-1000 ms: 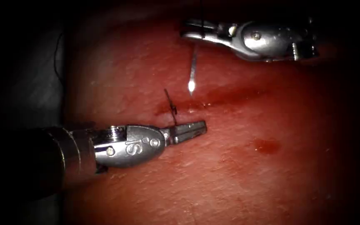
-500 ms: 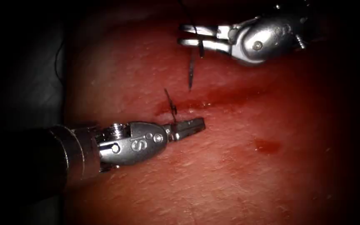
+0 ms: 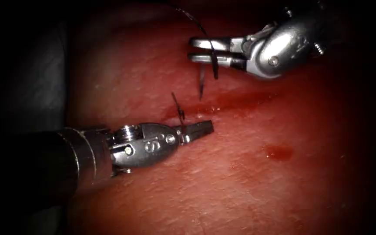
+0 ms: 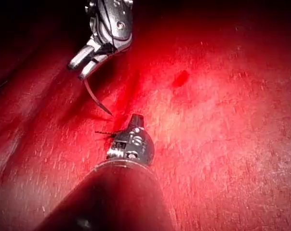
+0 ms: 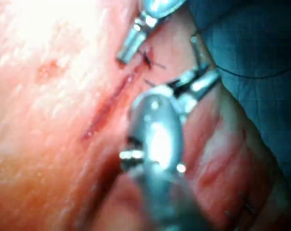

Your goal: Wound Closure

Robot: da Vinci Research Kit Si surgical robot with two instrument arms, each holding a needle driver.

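Endoscope view: left hand (image 3: 199, 129) housing bears "S"; right hand (image 3: 205, 50) holds needle (image 3: 209, 65).

Both tools: polished silver metal w/ dark shafts. Left tool (image 3: 199, 129): rounded wrist housing stamped "S", round pivot pins, ribbed collar at 9 o'clock end. Right tool (image 3: 199, 49): bulbous silver wrist, one screw, slim flat jaws.

The dark thin thread (image 3: 187, 12) fades into shadow at the endoscope view's upper edge. The right arm's silver jawed tool (image 3: 195, 50) covers the curved steel needle's (image 3: 202, 82) upper part.
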